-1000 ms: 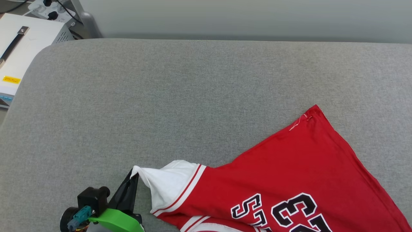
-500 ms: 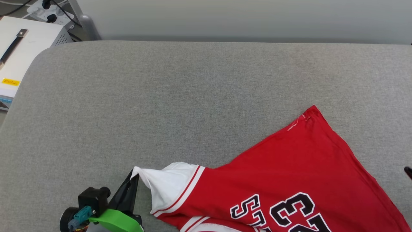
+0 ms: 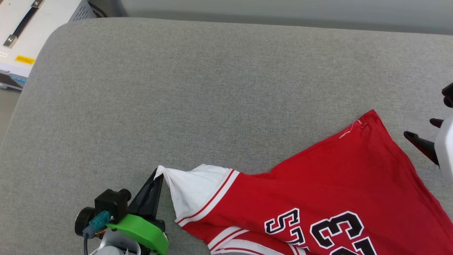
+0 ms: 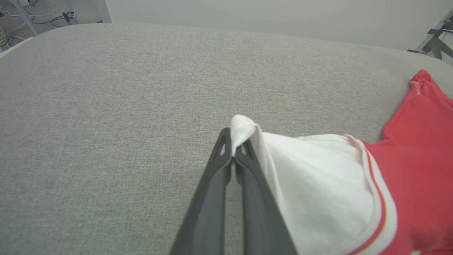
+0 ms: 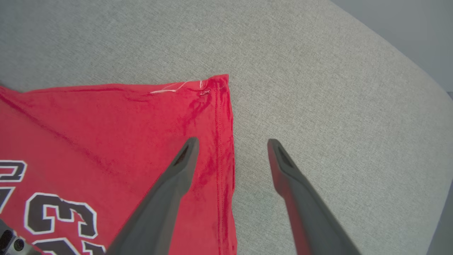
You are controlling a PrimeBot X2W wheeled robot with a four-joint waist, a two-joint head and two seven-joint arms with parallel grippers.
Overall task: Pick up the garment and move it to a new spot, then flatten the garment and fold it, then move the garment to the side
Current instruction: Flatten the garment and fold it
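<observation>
The garment point(image 3: 336, 184) is a red shirt with black-and-white numbers, lying at the lower right of the grey cushion with one hem corner pointing up. Its white sleeve point(image 3: 194, 187) stretches to the left. My left gripper point(image 3: 158, 174) is shut on the tip of that sleeve; in the left wrist view the gripper point(image 4: 233, 141) pinches the white fabric point(image 4: 318, 184). My right gripper point(image 3: 423, 129) enters from the right edge, open, beside the hem. In the right wrist view the gripper point(image 5: 232, 141) straddles the hem edge of the garment point(image 5: 106, 124), holding nothing.
The grey fabric cushion point(image 3: 212, 88) stretches wide to the left and back, with rounded corners. A white box with a black handle point(image 3: 21, 35) stands beyond its far left corner. A pale wall runs behind. A metal stand point(image 4: 437, 42) shows at the far right.
The head camera has shifted, so the whole picture moved. My right gripper has come into view at the right edge, open. The left gripper still holds the sleeve tip.
</observation>
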